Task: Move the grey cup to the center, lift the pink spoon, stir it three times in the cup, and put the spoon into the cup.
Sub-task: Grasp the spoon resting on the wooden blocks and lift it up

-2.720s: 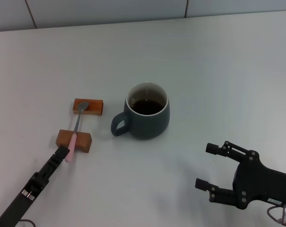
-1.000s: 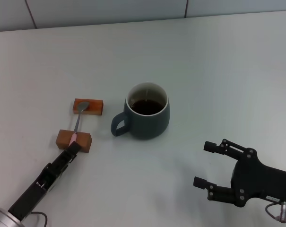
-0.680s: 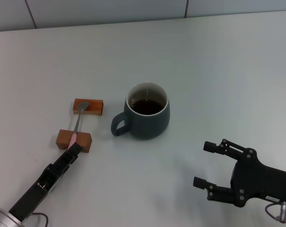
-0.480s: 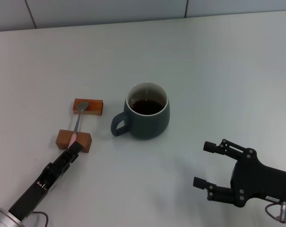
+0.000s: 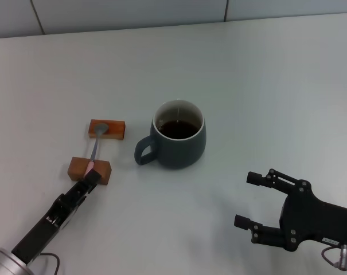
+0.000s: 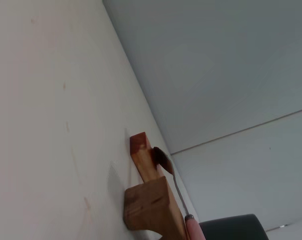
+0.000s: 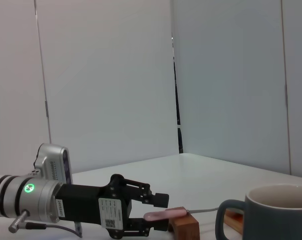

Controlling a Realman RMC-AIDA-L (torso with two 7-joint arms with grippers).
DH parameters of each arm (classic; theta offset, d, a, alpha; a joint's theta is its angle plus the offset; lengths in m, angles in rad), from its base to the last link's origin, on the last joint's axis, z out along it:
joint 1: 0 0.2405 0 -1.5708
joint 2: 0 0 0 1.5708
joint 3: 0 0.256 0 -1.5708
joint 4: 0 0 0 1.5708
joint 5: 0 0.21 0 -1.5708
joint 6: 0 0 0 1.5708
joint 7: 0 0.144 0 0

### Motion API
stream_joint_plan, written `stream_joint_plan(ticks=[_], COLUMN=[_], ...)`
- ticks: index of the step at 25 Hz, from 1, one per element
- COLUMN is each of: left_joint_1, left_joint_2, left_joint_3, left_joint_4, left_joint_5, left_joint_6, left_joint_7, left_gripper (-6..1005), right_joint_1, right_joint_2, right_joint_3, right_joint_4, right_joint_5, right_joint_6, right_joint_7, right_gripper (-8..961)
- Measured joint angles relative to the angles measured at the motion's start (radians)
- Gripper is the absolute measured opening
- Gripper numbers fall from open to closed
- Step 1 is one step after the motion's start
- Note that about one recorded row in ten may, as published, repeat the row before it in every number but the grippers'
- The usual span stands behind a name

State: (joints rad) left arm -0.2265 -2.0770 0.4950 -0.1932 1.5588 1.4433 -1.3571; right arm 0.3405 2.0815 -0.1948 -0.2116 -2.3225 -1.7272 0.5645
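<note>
The grey cup point(image 5: 179, 137) stands mid-table with dark liquid inside and its handle toward my left; it also shows in the right wrist view point(image 7: 275, 212). The pink spoon point(image 5: 93, 150) lies across two orange-brown blocks, silver bowl on the far block point(image 5: 107, 129) and pink handle over the near block point(image 5: 90, 170). My left gripper point(image 5: 88, 182) is at the handle's near end. In the right wrist view its fingers point(image 7: 154, 198) stand apart above and below the pink handle point(image 7: 163, 215). My right gripper point(image 5: 246, 199) is open and empty, to the near right of the cup.
The left wrist view shows the near block point(image 6: 148, 210), the far block point(image 6: 140, 150), the spoon's bowl point(image 6: 160, 159) and the cup's edge point(image 6: 233, 227). The white table point(image 5: 265, 86) ends at a tiled wall behind.
My left gripper has moved forward along the spoon, and its fingers now straddle the end of the pink handle. The spoon, cup and right arm have hardly moved.
</note>
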Motion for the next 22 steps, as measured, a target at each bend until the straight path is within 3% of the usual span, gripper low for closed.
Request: stream_joint_plan(ticks=[20,22], left_joint_1=[-0.009,-0.012], left_joint_2=[0.0,0.0], left_joint_3=[0.005,0.007], left_joint_4=[0.006,0.012], left_joint_5=[0.0,0.003], left_joint_6=[-0.025,-0.031], left_joint_7=[-0.023,-0.012], left_gripper=[432,373], right_joint_1=[0.002,0.002], right_joint_2=[0.0,0.0], right_joint_3=[0.0,0.0], right_joint_4=[0.002,0.002], right_joint_5=[-0.001,-0.001], right_joint_6=[0.0,0.0], right_joint_7=[0.0,0.0], right_gripper=[833,833])
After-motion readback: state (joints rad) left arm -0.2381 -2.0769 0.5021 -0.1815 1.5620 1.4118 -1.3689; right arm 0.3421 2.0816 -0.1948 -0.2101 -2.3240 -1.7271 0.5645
